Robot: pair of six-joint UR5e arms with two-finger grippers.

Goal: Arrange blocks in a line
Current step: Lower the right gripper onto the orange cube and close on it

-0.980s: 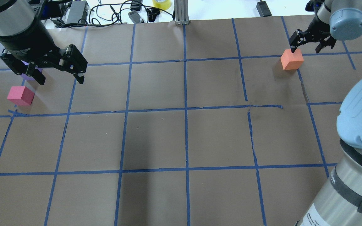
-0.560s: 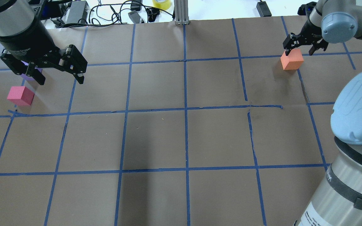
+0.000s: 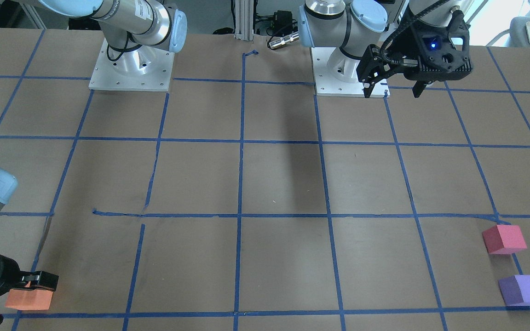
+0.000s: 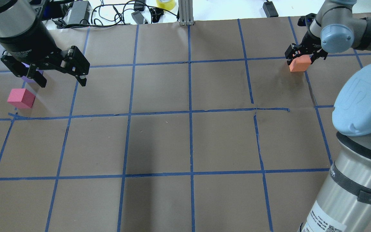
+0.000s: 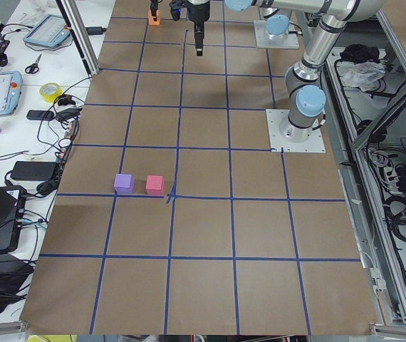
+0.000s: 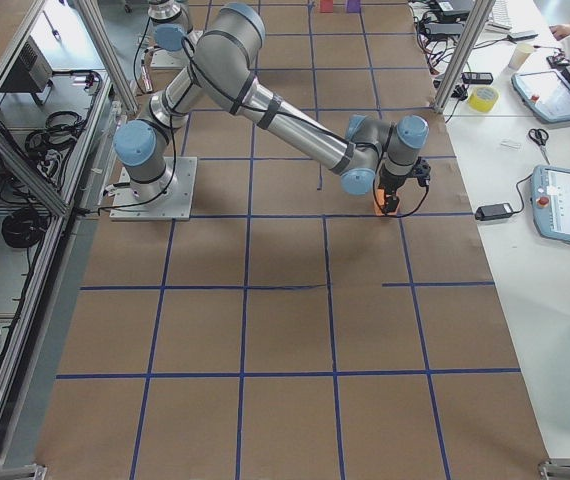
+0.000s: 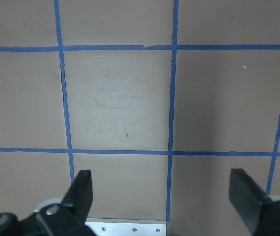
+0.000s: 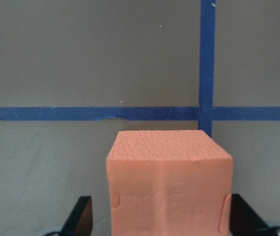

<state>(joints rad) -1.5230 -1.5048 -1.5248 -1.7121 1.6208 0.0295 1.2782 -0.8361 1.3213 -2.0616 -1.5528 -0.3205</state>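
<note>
Overhead: R gripper had dropped around orange block at far-right grid crossing; L gripper unmoved, spread, empty. R wrist cam: fingers flanked block w/ gap on left side only, not yet pinching. Front cam: red-pink block & purple block sat near each other, orange well apart; grasp looked imminent, line unstarted.

The lone block sits on the table near its far right corner (far meaning the edge away from the robot), between the fingers of the right gripper. By the left edge, well apart from it, the nearer block lies just beside the farther block, the pair running along that edge. The left gripper hangs above that side.
</note>
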